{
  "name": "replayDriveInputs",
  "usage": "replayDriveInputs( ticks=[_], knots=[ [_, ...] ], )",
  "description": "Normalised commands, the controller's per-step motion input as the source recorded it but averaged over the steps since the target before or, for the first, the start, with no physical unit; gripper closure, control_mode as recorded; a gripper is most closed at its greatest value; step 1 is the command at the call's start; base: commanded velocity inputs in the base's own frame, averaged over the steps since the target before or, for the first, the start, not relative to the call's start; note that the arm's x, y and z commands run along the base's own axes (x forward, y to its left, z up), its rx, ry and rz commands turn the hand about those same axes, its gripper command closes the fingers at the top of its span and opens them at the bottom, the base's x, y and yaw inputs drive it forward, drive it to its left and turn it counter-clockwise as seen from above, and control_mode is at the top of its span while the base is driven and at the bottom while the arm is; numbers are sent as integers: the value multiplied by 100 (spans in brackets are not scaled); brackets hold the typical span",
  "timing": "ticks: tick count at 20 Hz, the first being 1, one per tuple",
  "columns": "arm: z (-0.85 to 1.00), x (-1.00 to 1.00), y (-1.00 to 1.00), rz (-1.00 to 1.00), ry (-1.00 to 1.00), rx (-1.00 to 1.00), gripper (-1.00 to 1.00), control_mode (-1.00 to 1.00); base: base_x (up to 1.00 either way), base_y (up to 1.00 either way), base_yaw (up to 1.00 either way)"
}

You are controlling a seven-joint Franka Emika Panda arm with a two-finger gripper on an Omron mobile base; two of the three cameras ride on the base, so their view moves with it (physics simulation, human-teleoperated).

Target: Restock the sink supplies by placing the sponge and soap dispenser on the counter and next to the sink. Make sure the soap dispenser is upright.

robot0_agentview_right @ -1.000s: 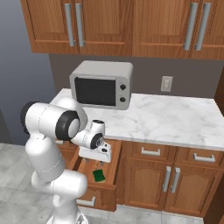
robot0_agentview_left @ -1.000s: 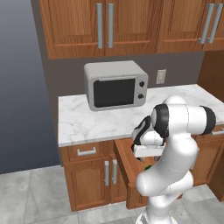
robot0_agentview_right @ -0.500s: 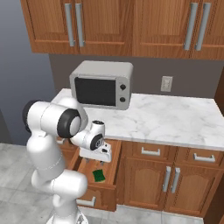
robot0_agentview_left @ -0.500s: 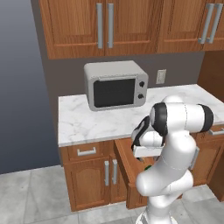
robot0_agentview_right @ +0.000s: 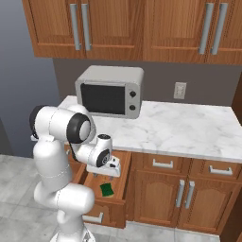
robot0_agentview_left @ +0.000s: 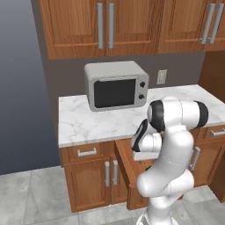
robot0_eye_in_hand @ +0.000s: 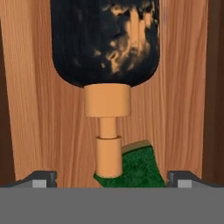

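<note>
The soap dispenser (robot0_eye_in_hand: 105, 41), a black bottle, lies on its side on the wooden floor of an open drawer (robot0_agentview_right: 124, 178), its tan pump (robot0_eye_in_hand: 108, 144) pointing toward my hand. The green sponge (robot0_eye_in_hand: 138, 168) lies just past the pump's tip and shows in the drawer (robot0_agentview_right: 106, 189) from the right base view. My gripper (robot0_eye_in_hand: 112, 177) hangs open straight above the pump, with one fingertip on either side and nothing between them. From the base it (robot0_agentview_right: 111, 165) points down into the drawer. The marble counter (robot0_agentview_right: 189, 127) runs above the drawer. The sink is out of view.
A grey microwave (robot0_agentview_left: 116, 85) stands at the back of the counter (robot0_agentview_left: 83, 125). Wooden wall cabinets (robot0_agentview_right: 142, 23) hang overhead. Closed cabinet doors and drawer fronts (robot0_agentview_right: 163, 164) flank the open drawer. The drawer's side walls (robot0_eye_in_hand: 214, 87) hem in the bottle closely.
My hand has sunk a little toward the drawer. The jaws have stayed open, and the bottle and the sponge lie where they were.
</note>
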Motion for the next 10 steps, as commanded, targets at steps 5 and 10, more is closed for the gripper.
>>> replayDriveInputs(
  ticks=[5,10],
  knots=[
    [-10,10,4,0,0,-3,-100,-100,0,0,0],
    [0,23,1,0,0,-1,-100,-100,0,0,0]
  ],
)
